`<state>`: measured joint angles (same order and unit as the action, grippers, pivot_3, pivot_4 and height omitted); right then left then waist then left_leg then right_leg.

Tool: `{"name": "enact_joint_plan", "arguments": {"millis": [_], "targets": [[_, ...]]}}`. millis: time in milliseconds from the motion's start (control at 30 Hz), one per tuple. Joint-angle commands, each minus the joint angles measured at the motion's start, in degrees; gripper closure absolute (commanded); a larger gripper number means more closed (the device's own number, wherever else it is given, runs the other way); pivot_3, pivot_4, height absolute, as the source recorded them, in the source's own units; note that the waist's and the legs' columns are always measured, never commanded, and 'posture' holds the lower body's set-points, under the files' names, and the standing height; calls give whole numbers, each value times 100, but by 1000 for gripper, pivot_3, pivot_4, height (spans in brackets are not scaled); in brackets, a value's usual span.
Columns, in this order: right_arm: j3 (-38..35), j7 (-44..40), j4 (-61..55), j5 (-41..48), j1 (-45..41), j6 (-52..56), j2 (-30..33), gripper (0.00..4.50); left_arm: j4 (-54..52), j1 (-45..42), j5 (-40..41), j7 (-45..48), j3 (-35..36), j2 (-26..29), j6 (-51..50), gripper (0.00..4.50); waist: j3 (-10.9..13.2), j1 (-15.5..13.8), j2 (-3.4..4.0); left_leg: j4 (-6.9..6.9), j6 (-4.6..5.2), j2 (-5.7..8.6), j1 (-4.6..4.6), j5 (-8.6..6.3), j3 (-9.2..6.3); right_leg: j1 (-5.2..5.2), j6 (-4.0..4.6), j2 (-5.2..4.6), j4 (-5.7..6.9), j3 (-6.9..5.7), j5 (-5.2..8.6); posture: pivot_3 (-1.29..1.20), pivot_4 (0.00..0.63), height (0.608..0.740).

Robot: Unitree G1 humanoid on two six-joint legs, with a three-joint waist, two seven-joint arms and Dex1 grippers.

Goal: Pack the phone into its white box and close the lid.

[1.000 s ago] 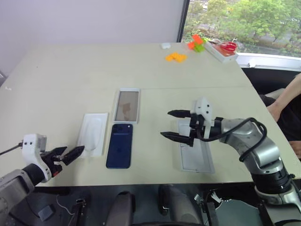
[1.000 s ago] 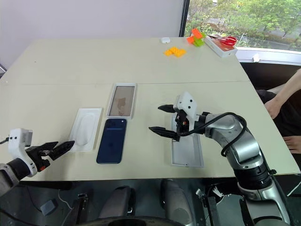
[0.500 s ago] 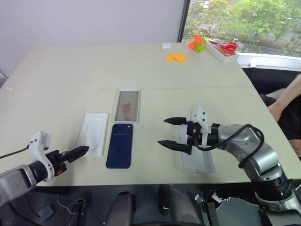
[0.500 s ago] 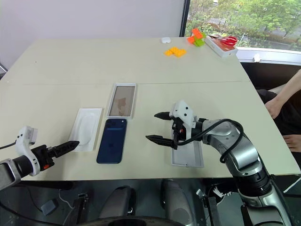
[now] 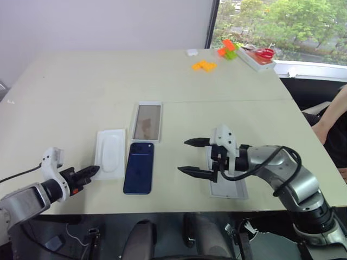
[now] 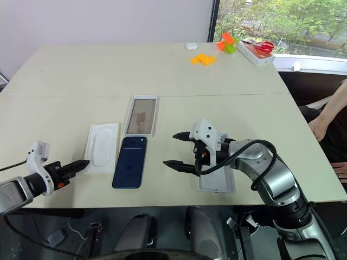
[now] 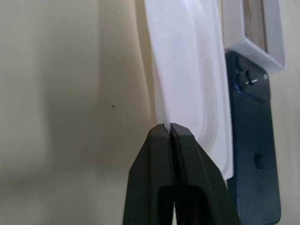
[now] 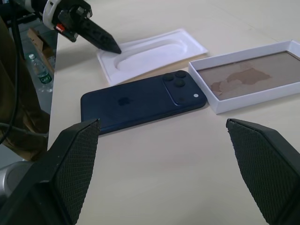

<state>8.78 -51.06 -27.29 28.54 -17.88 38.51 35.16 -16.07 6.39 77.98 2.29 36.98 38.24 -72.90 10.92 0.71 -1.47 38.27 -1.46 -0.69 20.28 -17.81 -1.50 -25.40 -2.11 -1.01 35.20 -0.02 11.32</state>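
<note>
The dark blue phone point(image 5: 139, 168) lies flat near the table's front edge, camera end toward the white box point(image 5: 147, 121), which stands open just beyond it. A white insert point(image 5: 110, 153) lies to the phone's left. My left gripper point(image 5: 93, 171) is shut at the insert's near left edge. In the left wrist view the insert point(image 7: 192, 70) has its thin rim running in between the shut left gripper point(image 7: 167, 127). My right gripper point(image 5: 184, 156) hangs open between the phone and the lid point(image 5: 230, 181), which lies inside up. The right wrist view looks over the phone point(image 8: 140, 101) and the insert point(image 8: 154, 49).
Orange blocks point(image 5: 203, 65), a green and orange toy point(image 5: 227, 49) and a white case with red scissors point(image 5: 259, 54) sit at the far right corner. A person's arm point(image 5: 333, 111) shows at the right edge. The table's front edge is close below both grippers.
My left gripper has shut from open and crept up to the insert's edge. My right gripper has drifted a little left and nearer, still open.
</note>
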Motion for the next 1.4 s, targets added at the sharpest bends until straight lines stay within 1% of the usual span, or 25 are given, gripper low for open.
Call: {"name": "enact_joint_plan", "arguments": {"millis": [33,233,367,467,533,600,667,733,833,967,1200,1400], "targets": [[-27,-25,-216,116,-25,-62,-12,0,33,78,81,-147,174,15,156,4450,0,4,0,0,0,0,0,0,0,0,0,0,0,0,0,0,150,732],[-8,-67,-163,101,-62,-91,-13,0,88,-51,325,-248,700,-168,945,4450,2,13,-3,0,0,-3,-1,0,-1,-2,0,12,0,-1,0,0,150,732],[9,-101,-105,64,-117,-129,-24,0,-183,-236,666,-299,668,-139,1219,4450,2,6,-3,-1,0,-6,1,0,1,-3,2,17,0,-4,0,0,150,732],[18,-119,-54,34,-165,-162,-37,0,-316,-568,1059,-549,381,-122,1335,4450,3,-20,-8,1,-1,-5,6,1,1,-2,2,13,-1,-7,0,0,150,732],[30,-123,-22,19,-206,-175,-55,0,-350,-855,1175,-809,14,-108,1331,4450,3,-18,-8,1,-2,-2,5,1,2,0,2,6,-2,-6,-1,0,150,732],[64,-112,13,-5,-270,-197,-98,0,-329,-1356,1109,-1155,-652,-192,1241,4450,3,-17,-9,1,-2,3,4,1,2,1,1,2,-2,-3,-1,0,150,732],[115,-101,29,-40,-314,-234,-126,0,-4,-1934,1119,-1721,-1292,-446,1179,4450,3,-27,-10,2,-2,17,6,1,2,5,0,-2,-3,-3,-3,0,150,732],[139,-84,37,-50,-337,-256,-137,0,296,-2294,1215,-2081,-1604,-635,1203,4450,1,-24,-13,2,-3,23,3,2,1,8,-8,-8,-1,-2,-10,0,150,732],[158,-41,42,-70,-351,-278,-154,0,628,-2643,1357,-2334,-1771,-758,1270,4450,2,48,-15,0,-3,23,4,2,-1,3,-2,-5,-1,5,-32,0,150,732],[160,56,0,-164,-326,-331,-162,0,1293,-3179,1628,-2694,-1927,-969,1284,4450,2,-17,-15,-3,-5,17,11,3,-6,-4,0,7,0,-4,-31,0,150,732],[139,287,-6,-273,-326,-368,-233,0,1757,-3491,1688,-2785,-2085,-833,991,4450,3,-3,-16,-1,-18,21,7,10,-3,0,6,1,2,-5,-35,0,150,732],[145,897,402,-783,-374,-410,-430,0,1967,-3643,1448,-2623,-2082,-792,902,4450,2,-6,-16,-2,-23,21,7,13,-2,0,6,4,4,-10,-35,0,150,732]]}}
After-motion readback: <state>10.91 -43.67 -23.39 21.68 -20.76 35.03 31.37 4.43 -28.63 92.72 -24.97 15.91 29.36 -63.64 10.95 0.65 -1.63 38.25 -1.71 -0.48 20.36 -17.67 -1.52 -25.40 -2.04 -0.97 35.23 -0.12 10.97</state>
